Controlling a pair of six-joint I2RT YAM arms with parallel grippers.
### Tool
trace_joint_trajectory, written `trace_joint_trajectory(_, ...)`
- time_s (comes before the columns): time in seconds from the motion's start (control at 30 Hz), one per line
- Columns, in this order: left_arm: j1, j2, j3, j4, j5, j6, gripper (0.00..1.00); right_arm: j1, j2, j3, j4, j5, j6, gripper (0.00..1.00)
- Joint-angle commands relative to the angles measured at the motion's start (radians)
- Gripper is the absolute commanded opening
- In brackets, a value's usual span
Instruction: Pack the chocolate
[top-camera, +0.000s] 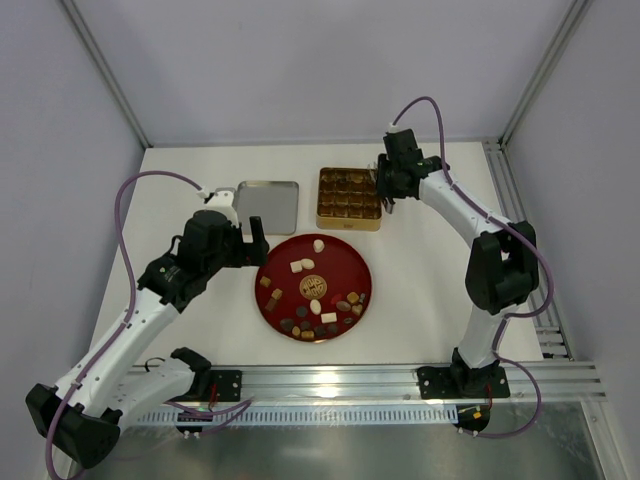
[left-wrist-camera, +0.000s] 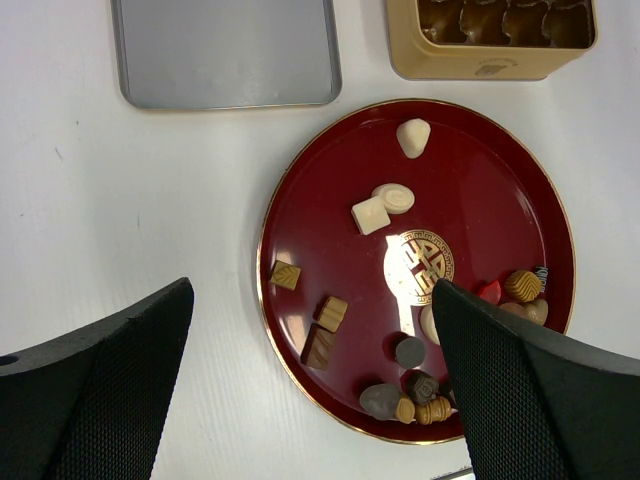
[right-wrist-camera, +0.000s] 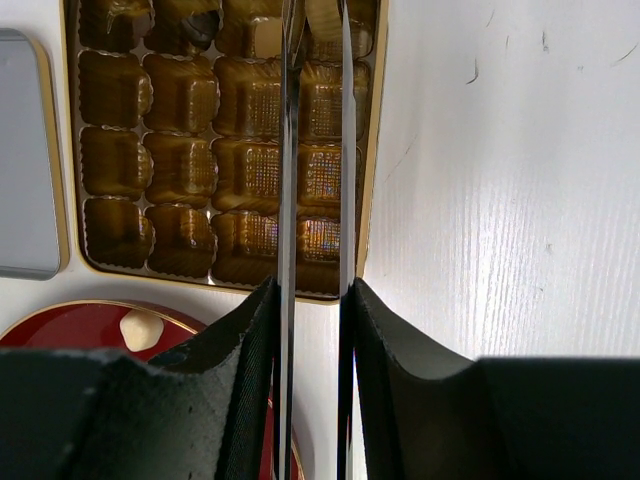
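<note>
Hovering over the left part of a round red plate, the left gripper has its fingers spread wide and holds nothing. Most of the chocolates lie on this plate: three cream pieces apart toward the far side, a few brown blocks near the left rim, and a mixed cluster crowded along the near and right rim. The plate's middle, with a gold emblem, is mostly bare. Beyond the plate sits a square gold tin, with only a thin strip of white table between its near wall and the plate's far rim. The right gripper hangs over the tin's right-hand column of cups, its thin fingers drawn narrow with a slim gap; whether they pinch anything cannot be told, since the tips run off the top of the wrist view. The nearer cups seen there look like empty gold moulds, but some in the far row hold chocolates. A flat grey lid lies just left of the tin, apart from it. Bare table opens wide to the right of tin and plate, and to the left of the plate.
</note>
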Motion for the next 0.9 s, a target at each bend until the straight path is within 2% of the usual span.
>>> trace_joint_trajectory(0.0, -0.002, -0.001, 0.009, 0.027, 0.006, 0.005, 1.0, -0.004, 0.0, 0.02, 0.045, 0.014, -0.009, 0.36)
trace_joint_trajectory(0.3, -0.002, 0.004, 0.009, 0.027, 0.005, 0.005, 1.0, -0.004, -0.004, 0.034, 0.029, 0.012, -0.009, 0.39)
trace_joint_trajectory(0.5, -0.002, 0.001, 0.007, 0.027, 0.006, 0.005, 1.0, -0.003, -0.062, 0.03, 0.01, -0.003, -0.008, 0.41)
trace_joint_trajectory(0.7, -0.002, 0.001, 0.009, 0.027, 0.012, 0.005, 1.0, 0.014, -0.192, -0.084, 0.012, -0.014, -0.006, 0.41)
trace_joint_trajectory(0.87, -0.001, -0.001, 0.009, 0.028, 0.012, 0.005, 1.0, 0.115, -0.3, -0.183, 0.006, -0.002, 0.008, 0.41)
